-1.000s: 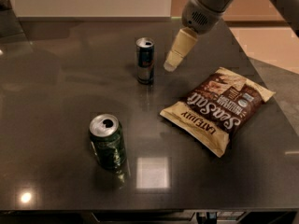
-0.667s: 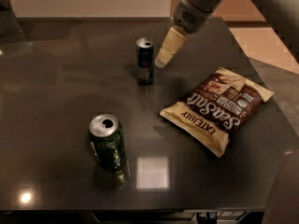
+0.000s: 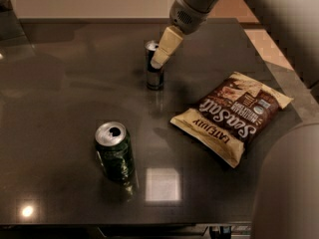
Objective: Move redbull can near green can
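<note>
The redbull can [image 3: 153, 77], slim and dark blue with a silver top, stands upright at the back middle of the dark table [image 3: 60, 93]. The green can [image 3: 115, 154], wider with pale mottled markings, stands upright in the front left, well apart from the redbull can. My gripper [image 3: 158, 59] comes down from the upper right, and its cream tip lies over the top right of the redbull can, covering part of its rim.
A brown and cream Sea Salt chip bag [image 3: 232, 114] lies flat to the right of both cans. The robot's grey arm [image 3: 279, 29] fills the upper right and right edge. The table's front edge runs along the bottom.
The gripper has moved left and down, from beside the redbull can's right to over its top. Both cans and the chip bag have not moved.
</note>
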Available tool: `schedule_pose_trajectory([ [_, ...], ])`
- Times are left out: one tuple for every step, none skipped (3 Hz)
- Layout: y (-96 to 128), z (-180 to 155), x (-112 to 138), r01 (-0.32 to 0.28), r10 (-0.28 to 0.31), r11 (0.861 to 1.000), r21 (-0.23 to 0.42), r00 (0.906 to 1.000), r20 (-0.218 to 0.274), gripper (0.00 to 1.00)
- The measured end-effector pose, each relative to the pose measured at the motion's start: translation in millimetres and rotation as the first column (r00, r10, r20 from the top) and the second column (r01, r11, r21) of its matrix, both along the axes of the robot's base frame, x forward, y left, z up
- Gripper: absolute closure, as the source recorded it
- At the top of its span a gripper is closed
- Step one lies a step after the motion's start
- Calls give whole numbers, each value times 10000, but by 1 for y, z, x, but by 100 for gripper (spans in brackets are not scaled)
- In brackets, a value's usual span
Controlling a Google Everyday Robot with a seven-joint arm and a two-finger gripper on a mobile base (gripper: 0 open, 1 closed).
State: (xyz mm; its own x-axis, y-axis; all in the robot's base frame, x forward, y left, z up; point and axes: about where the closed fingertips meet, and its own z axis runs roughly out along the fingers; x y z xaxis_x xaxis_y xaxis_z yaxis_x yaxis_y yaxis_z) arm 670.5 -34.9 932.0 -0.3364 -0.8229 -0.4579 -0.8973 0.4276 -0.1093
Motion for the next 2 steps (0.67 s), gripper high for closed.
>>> schedule_pose_trajectory([
  [16, -7, 2, -248, 251, 9994, 221, 9996, -149, 0],
  [27, -13, 1, -445, 458, 9982, 402, 9984, -321, 18],
])
